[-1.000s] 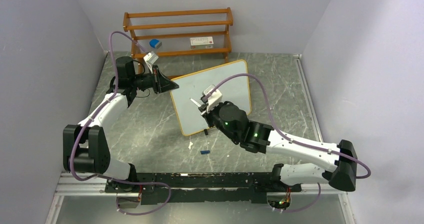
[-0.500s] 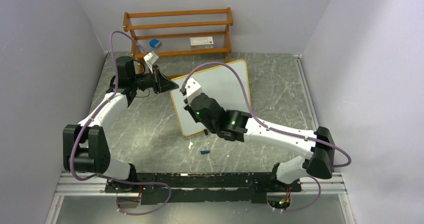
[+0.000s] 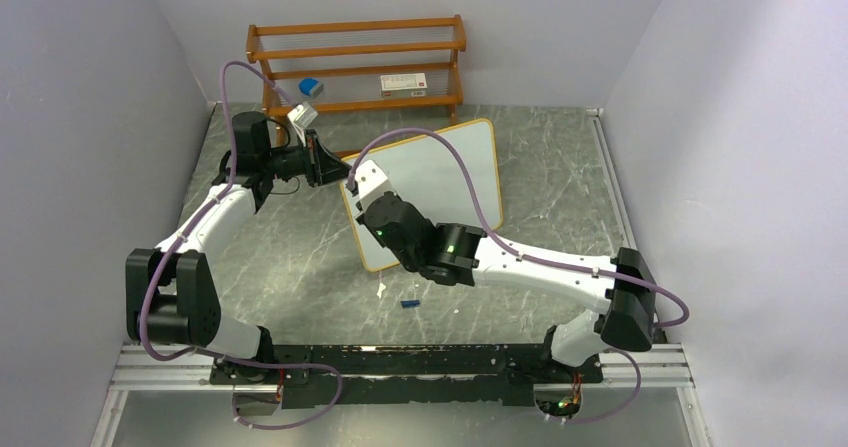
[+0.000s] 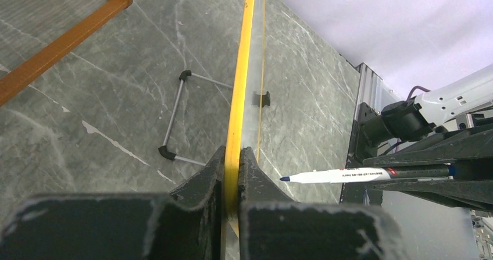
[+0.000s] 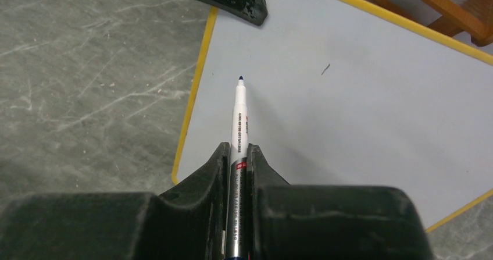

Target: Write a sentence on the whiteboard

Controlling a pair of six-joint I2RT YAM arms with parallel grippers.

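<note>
Swung left to whiteboard's (image 3: pixel 445 172) top corner, blue marker (image 5: pixel 239 114) clenched in right tool (image 5: pixel 238 153), seemingly poised to start; left tool (image 4: pixel 232 153) gripping its edge.

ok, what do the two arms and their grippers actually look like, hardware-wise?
The left arm and right arm match: white links, black joint housings, and a purple cable looping along each. Green lights glow on the right arm's black joints. A white camera block sits on each wrist. The left gripper and right gripper have chunky matte-black wedge fingers with scuffed edges.
</note>
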